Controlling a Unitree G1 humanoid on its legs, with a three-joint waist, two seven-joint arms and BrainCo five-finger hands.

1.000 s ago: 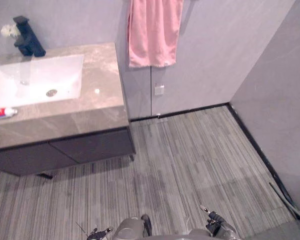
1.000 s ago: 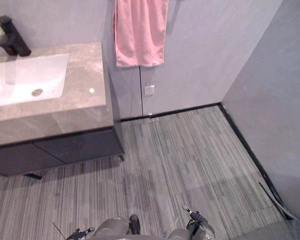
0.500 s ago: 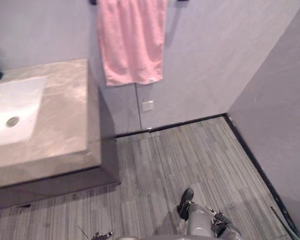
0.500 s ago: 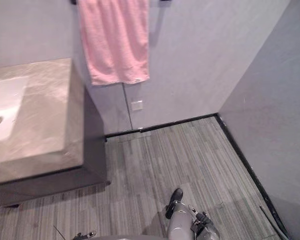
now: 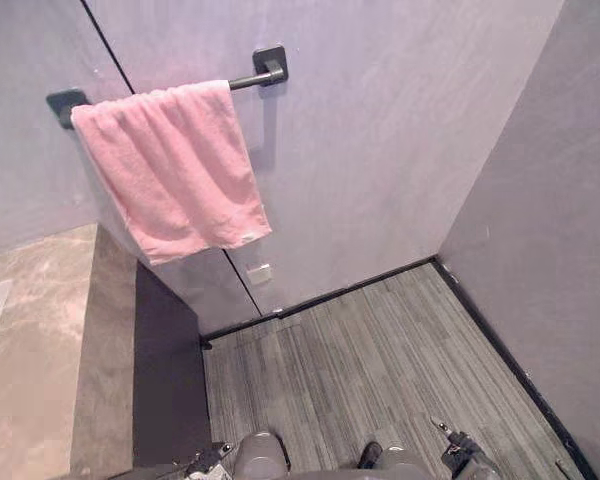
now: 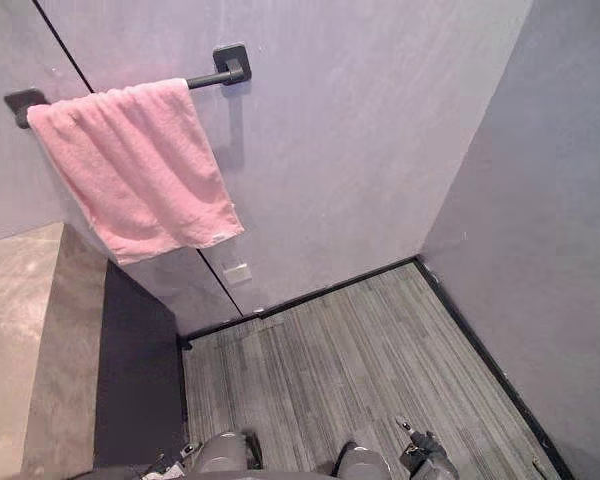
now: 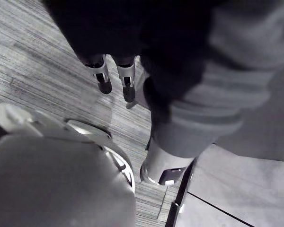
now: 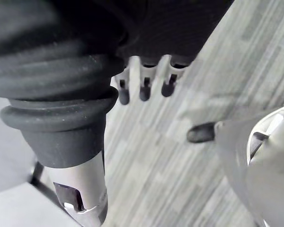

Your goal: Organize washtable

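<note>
Washtable worktop [image 5: 40, 340], one brown marbled slab, lies off to the left of the left robot hand [image 7: 104, 78] and higher than it. No loose item shows on the stretch in view. Its one dark cabinet side [image 5: 165, 370] drops to the floor just beside that hand. The left robot hand hangs low with its fingers straight and loosely apart, holding nothing.

Ahead of both hands and well above them, one pink towel [image 5: 170, 170] is draped over one dark rail [image 5: 245, 80], which is fixed to the wall by two square mounts. The towel is bunched toward the left mount, leaving the right end of the rail bare. Below the towel's lower corner sits one small pale wall plate [image 5: 259, 273]. Striped grey floor [image 5: 380, 350] runs from the cabinet to the side wall beyond the right robot hand [image 8: 144, 85]. That hand also hangs near the floor, fingers straight, fully open and empty.

The main risk, as I judge it, is the left arm: with the cabinet corner so near, a quick lift or swing could knock the hand against the worktop's edge. A reach for the towel could also drag it off the open end of the rail, since nothing pins it there.
</note>
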